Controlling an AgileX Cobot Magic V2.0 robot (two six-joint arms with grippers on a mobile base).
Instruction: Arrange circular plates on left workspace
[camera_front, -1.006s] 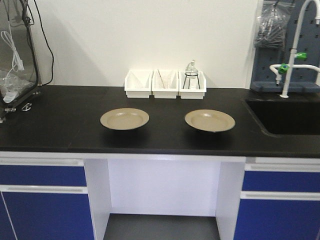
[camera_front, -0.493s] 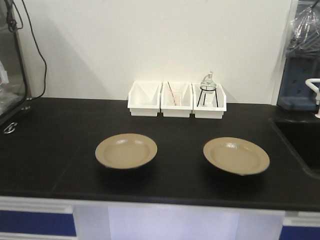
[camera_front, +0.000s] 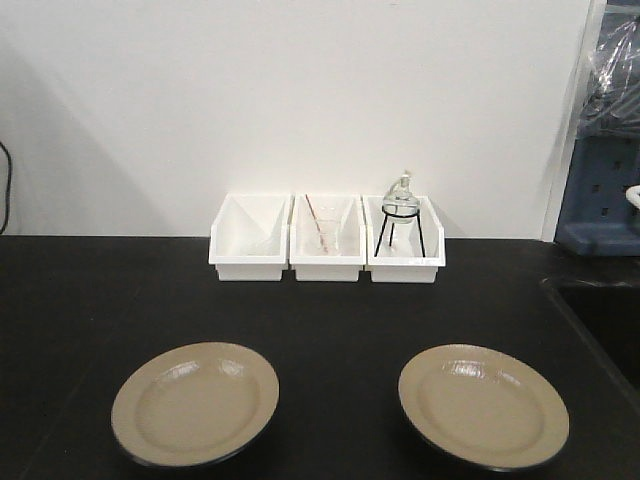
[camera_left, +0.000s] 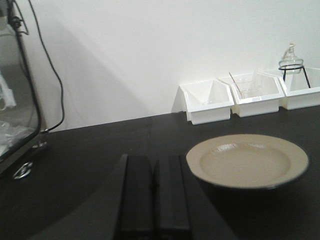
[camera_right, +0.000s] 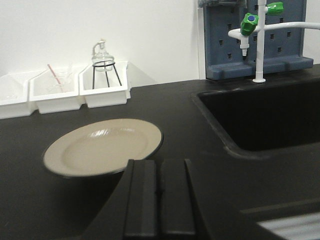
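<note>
Flat on the black counter lay the left plate at 7 o'clock in the front view and the right plate at 5 o'clock, well apart; white bins stood behind at 12 o'clock. On the left gripper and the right gripper, jaws were pressed together, empty, each short of its plate. The jaws likely needed parting before pinching the right plate's raised near rim, then carrying it low toward 9 o'clock.

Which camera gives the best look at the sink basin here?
The right wrist view: the sink basin fills its right side, with the faucet behind it. The front view catches only the basin's left corner at the frame edge. The left wrist view does not show it.
</note>
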